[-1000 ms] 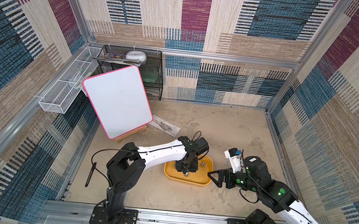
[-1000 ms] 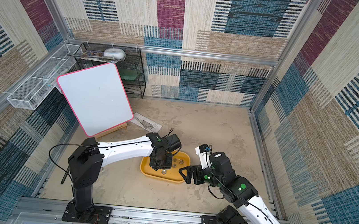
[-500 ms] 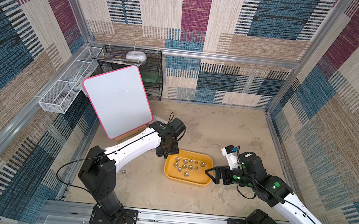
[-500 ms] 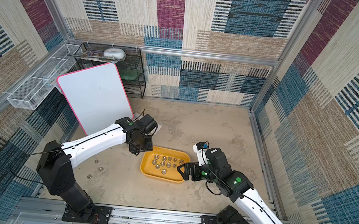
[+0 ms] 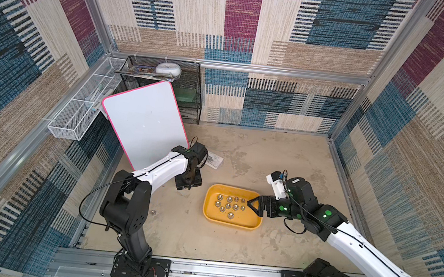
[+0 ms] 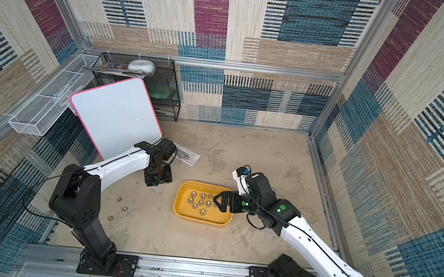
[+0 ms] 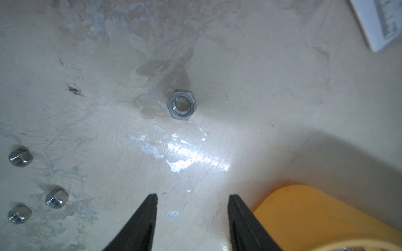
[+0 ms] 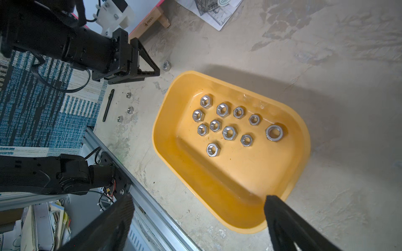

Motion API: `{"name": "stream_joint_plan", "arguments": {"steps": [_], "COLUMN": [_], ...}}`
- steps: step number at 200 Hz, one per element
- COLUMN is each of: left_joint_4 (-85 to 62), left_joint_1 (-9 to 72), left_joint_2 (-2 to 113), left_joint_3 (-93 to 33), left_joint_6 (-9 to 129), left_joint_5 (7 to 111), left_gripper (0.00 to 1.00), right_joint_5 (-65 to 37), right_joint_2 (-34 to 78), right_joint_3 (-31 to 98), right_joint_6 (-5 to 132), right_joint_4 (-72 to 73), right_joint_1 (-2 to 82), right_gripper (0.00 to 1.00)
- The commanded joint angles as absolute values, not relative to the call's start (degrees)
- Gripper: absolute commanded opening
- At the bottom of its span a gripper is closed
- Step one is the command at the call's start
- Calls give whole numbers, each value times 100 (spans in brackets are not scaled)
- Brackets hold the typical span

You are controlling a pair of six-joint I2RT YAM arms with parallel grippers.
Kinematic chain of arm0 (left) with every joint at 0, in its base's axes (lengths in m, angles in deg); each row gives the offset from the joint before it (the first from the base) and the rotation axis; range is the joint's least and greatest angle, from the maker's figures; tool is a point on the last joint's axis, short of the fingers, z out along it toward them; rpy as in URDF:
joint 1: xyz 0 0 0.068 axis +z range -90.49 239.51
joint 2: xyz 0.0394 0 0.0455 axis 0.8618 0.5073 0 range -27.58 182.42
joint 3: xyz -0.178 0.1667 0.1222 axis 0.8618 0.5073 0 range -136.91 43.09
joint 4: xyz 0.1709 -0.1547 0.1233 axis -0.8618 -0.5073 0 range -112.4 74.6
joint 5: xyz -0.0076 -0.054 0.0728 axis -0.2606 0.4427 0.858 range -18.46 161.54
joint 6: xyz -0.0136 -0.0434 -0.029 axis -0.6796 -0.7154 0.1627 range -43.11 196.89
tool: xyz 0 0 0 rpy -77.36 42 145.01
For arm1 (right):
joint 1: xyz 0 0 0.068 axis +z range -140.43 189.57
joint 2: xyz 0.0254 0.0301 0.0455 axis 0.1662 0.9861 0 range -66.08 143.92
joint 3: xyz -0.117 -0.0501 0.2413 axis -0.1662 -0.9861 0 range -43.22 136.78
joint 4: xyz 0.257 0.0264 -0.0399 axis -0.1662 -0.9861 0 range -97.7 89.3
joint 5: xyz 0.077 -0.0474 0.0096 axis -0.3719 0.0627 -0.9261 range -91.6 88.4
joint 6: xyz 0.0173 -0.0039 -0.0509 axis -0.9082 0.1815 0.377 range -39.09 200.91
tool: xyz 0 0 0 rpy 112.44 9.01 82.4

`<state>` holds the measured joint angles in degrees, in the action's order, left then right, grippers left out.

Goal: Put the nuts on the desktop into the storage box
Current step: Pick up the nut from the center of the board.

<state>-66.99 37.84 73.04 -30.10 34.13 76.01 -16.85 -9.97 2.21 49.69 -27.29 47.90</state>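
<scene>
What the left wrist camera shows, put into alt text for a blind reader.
A single silver hex nut lies flat on the stained beige desktop, just ahead of the left gripper, whose two black jaws stand open and empty. Three more nuts sit apart off to one side, and a corner of the yellow storage box shows beside one jaw.

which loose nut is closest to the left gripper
The lone nut straight ahead of the left gripper; the other three sit clustered farther off.
</scene>
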Motion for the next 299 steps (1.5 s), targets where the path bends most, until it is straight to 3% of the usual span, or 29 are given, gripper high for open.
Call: {"name": "stream_joint_plan", "arguments": {"steps": [1,128,201,248,299], "left_joint_4": [-6491,-6075,-5818,-5895,-6307], "left_joint_1": [3947,4306,4393,4394,4315], "left_joint_2": [7541,8401,8370,8174,7510], "left_joint_3": [-3083,-3370,-3103,-3043,-3061], "left_joint_6": [3488,3692,3649,3644,3644], "left_joint_5": [7506,7610,7407,7437,7318], "left_gripper": [58,52,38,21,22], "right_joint_5": [-1685,-1673,-1661,-1646,-1525], "right_joint_2": [-894,-268,-149,-140,-283], "right_joint_3": [302,660,727,715,534], "right_joint_6": [4910,4980,4974,4972,4969], "right_joint_4": [-2475,-2364,-2376,-2355,-2316], "right_joint_1": [4822,4886,4902,4912,4916], "right_gripper": [99,99,99,99,99]}}
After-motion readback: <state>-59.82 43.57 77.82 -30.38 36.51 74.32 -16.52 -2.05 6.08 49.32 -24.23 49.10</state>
